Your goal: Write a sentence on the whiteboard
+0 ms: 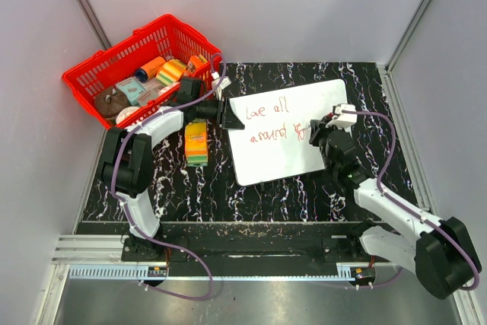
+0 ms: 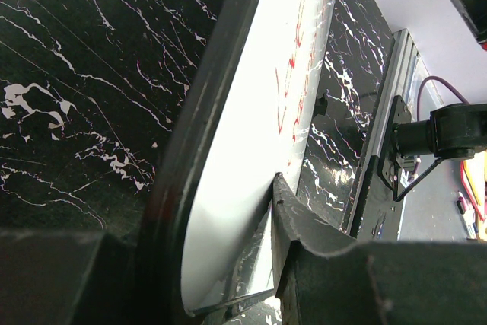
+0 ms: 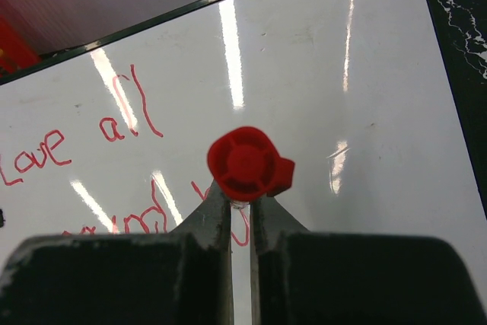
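Bench: black, white-veined marble-look bench (image 1: pixel 198 188), under everything below.
Whiteboard: large flat white rectangular whiteboard (image 1: pixel 297 154) with a thin dark rim. Held up tilted above mid-bench, long axis left to right but skewed, right end farther away.
Right claw: right claw (image 3: pixel 241 215) pinched together on a slim white pen (image 3: pixel 247 164) with a red end cap. Held nearly level over the board's right half, cap toward the wrist camera.
Pen tip: just beside the last red strokes of the lower line — cannot tell whether touching the surface.
Sentence: thin red handwritten words (image 1: pixel 268 119) in two short lines, "Love all" over roughly "around". Spread over the board's left and middle, following its skewed axis.
Key relation: bare white to the right of the tip and on the near side of the lower line. Judged: any further stroke runs rightward along that axis — right arm alone placed for it.
Left claw: left claw (image 1: pixel 228 116) clamped over the board's left rim, one finger on each side, bracing it.
Basket: red plastic mesh basket (image 1: pixel 84 97) at the far left, well apart from the writing.
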`<move>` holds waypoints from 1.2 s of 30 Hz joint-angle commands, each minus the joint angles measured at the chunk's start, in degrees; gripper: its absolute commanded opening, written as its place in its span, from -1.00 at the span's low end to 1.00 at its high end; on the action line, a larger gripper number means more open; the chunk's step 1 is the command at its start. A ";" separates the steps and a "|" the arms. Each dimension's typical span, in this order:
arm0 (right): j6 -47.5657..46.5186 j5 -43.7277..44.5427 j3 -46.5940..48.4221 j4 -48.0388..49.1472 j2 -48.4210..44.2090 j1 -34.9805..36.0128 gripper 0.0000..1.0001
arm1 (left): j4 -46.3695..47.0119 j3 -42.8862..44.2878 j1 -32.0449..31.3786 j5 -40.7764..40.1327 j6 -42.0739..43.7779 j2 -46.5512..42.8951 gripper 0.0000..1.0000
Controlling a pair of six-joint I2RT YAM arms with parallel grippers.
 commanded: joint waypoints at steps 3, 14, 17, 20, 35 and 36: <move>-1.31 2.67 -1.33 3.23 -4.72 -0.49 -1.00 | 2.07 -1.30 -1.83 -20.93 18.69 2.68 -1.00; -0.61 4.61 -0.36 3.67 0.47 -0.85 -1.00 | 2.16 -1.39 -1.84 -20.92 18.78 2.76 -1.00; -0.70 4.78 -0.80 3.76 0.56 -0.93 -1.00 | 2.16 -1.30 -1.84 -20.93 18.78 2.76 -1.00; -0.52 4.52 -1.50 3.76 0.29 -1.02 -1.00 | 2.16 -1.30 -1.84 -20.84 18.78 2.68 -1.00; 0.97 2.41 -4.05 -0.54 -3.57 -1.02 -1.00 | 2.16 -1.30 -1.84 -20.84 18.78 2.68 -1.00; 1.23 2.32 -4.48 -0.81 -3.84 -1.02 -1.00 | 2.16 -1.39 -1.84 -20.92 18.69 2.68 -1.00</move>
